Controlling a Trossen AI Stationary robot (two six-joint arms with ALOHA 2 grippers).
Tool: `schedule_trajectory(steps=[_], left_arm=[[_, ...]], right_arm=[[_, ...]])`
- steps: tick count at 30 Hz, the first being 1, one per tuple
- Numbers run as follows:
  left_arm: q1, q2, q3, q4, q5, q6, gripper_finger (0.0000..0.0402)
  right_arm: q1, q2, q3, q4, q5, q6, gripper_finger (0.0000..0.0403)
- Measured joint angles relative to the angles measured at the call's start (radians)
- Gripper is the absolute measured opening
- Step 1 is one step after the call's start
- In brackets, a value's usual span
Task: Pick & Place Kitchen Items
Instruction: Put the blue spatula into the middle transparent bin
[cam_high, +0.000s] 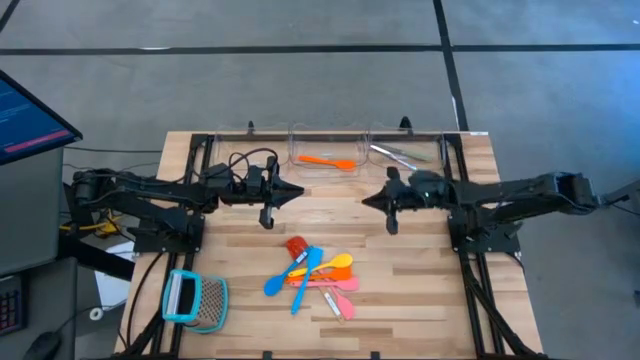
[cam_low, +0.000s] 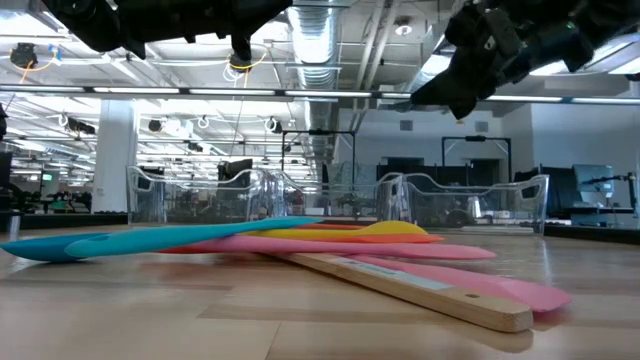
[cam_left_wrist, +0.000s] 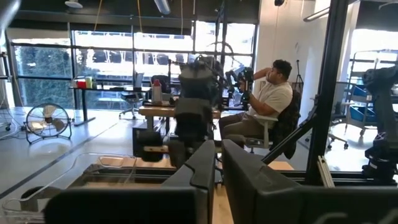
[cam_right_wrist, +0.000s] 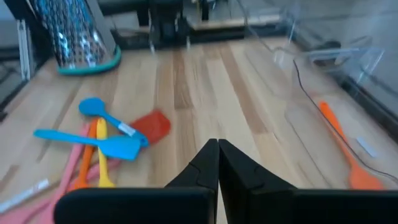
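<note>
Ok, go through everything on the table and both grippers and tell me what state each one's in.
Left gripper: nearly shut, empty, raised over the table.
Right gripper: shut, empty, raised over the table.
Orange spatula: lying in the middle clear bin.
Metal piece: lying in the right clear bin.
Utensil pile: loose on the table, overlapping.
Grater: standing upright near the left front corner.

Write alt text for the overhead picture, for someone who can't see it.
Seen from above, two dark robot arms reach toward each other over a wooden table, the left gripper and right gripper both shut and empty. A pile of colourful utensils lies near the front; an orange spoon lies in a clear bin at the back.
</note>
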Motion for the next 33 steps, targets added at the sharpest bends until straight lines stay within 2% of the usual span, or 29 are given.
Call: schedule_trajectory(steps=[6,11,15,20,23,27,30,33], left_arm=[[0.0,0.0,0.0,0.002,0.0,0.0,0.0018],[0.0,0.0,0.0,0.008,-0.005,-0.002,0.0019],[-0.005,0.0,0.0,0.002,-0.011,-0.124,0.0014],[-0.093,0.0,0.008,-0.022,-0.131,-0.154,0.0001],[-0.16,-0.016,0.056,-0.16,-0.222,-0.153,0.0001],[-0.243,-0.009,0.199,-0.521,-0.393,-0.142,0.0001],[-0.282,0.017,0.316,-0.716,-0.446,-0.186,0.0001],[-0.325,0.054,0.373,-0.782,-0.454,-0.243,0.0001]], right_arm=[[0.145,0.012,-0.108,0.244,0.153,0.075,0.0001],[0.25,0.013,-0.122,0.278,0.226,0.087,0.0001],[0.303,0.011,-0.122,0.281,0.235,0.087,0.0001],[0.342,0.009,-0.122,0.283,0.236,0.087,0.0001],[0.358,0.009,-0.122,0.283,0.236,0.087,0.0001],[0.378,0.009,-0.122,0.289,0.236,0.087,0.0001],[0.392,0.009,-0.122,0.288,0.238,0.092,0.0001],[0.405,0.009,-0.122,0.286,0.259,0.121,0.0001]])
